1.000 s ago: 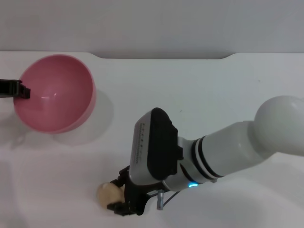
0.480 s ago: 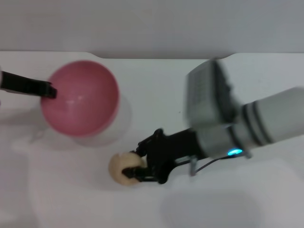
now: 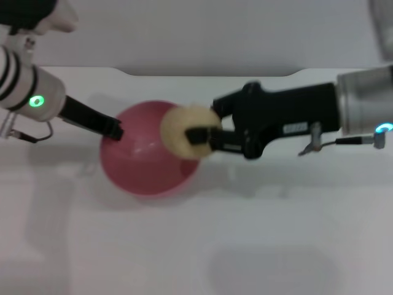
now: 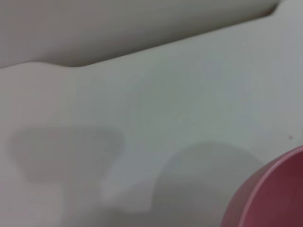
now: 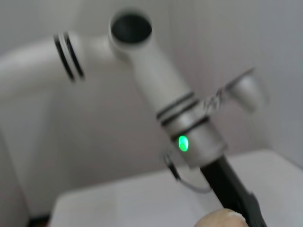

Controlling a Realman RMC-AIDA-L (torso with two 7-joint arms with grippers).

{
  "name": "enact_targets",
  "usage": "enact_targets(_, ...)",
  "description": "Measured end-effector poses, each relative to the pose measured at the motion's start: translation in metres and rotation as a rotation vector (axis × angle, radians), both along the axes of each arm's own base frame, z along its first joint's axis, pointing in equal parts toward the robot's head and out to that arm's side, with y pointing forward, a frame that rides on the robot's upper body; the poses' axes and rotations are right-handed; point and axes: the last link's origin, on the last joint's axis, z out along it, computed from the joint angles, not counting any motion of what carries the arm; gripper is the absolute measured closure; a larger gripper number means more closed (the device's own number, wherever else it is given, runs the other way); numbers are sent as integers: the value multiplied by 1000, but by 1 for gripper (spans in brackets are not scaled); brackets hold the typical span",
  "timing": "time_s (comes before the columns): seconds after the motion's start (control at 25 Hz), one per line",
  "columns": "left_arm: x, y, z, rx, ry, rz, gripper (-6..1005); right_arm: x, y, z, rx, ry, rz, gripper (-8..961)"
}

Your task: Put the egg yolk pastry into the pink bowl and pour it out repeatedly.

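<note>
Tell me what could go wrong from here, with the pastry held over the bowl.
1. The right gripper holds the egg yolk pastry over the pink bowl's right rim rather than its middle; released here, it might strike the rim and roll onto the table.
2. The left gripper holds the bowl only at its left rim, so a bump from the right arm could tip it.
</note>
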Motion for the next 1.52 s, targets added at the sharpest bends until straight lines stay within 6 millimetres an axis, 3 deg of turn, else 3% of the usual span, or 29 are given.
enact_targets(0.32, 31, -4, -22, -80, -8, -59, 993, 11, 11, -38, 14, -198, -49, 751)
enact_targets(0.52, 35, -4, -21, -88, -15, -64, 993, 10, 14, -42, 56, -212, -57, 683)
enact_targets(0.72, 31, -4, -18, -78, -17, -53, 993, 8, 16, -38, 74, -221, -49, 451)
enact_targets(0.8, 29, -4, -18, -74, -13, -51, 993, 8, 18, -35, 86, -218, -54, 438)
enact_targets(0.92, 25, -3, -18, -62, -9, -54, 994, 13, 24, -23, 127, -192, -89, 419)
enact_targets(1.08, 20, 1, -13, 25, -11, -100, 994, 33, 36, 8, 222, -121, -225, 394)
enact_targets(1.4, 42, -29, -14, 336, 60, -536, 994, 117, 39, 64, 376, 14, -582, 400)
enact_targets(1.52, 55, -48, -30, 424, 132, -756, 994, 140, 29, 72, 397, 61, -666, 402)
